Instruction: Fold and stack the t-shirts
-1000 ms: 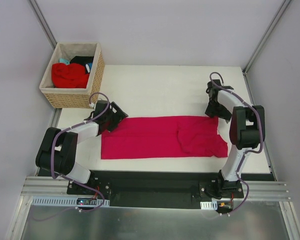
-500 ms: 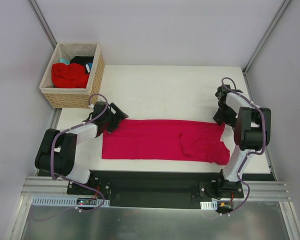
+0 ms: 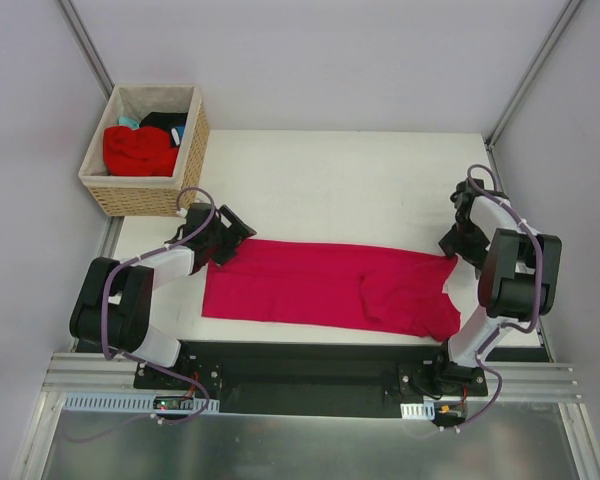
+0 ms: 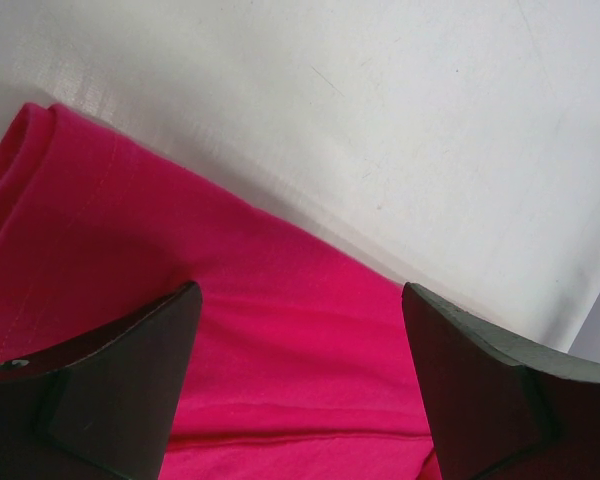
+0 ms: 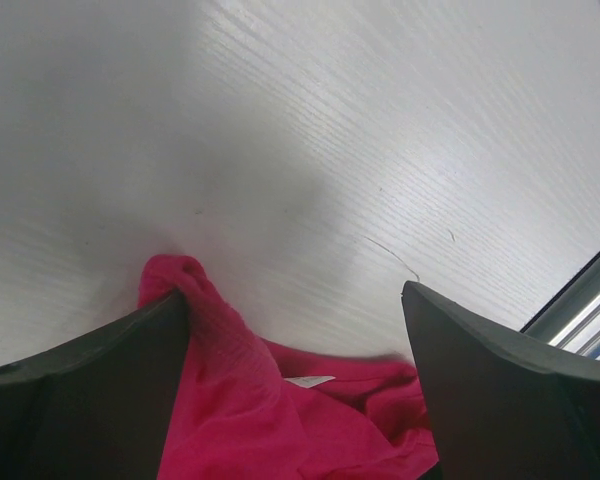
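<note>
A basket point(image 3: 145, 197) is sitting in the upper left of the top view, on the far left corner of the white table point(image 3: 330, 170). A red tee point(image 3: 138, 150) is lying bunched up inside it, with a black tee point(image 3: 165, 121) and a bit of a teal tee point(image 3: 128, 122) peeking out behind it. The left arm is bending across the gap between the basket and the pink tee point(image 3: 300, 285). The pink tee is lying flat in a long strip across the lower middle of the frame, near the table's front edge, and its right part is folded over into a thicker patch. The left pincer point(image 3: 230, 235) is sitting at the tee's upper left corner with its jaws spread wide. In its own view pink cloth is filling the lower left, running under and between the two dark fingers point(image 4: 100, 390), and nothing is being pinched. The right pincer point(image 3: 458, 245) is sitting at the tee's upper right corner, on the right of the frame, also spread wide. In its view a small bump of pink cloth is leaning against the left finger, and a white label point(image 5: 308, 381) is lying between the fingers at the bottom.
</note>
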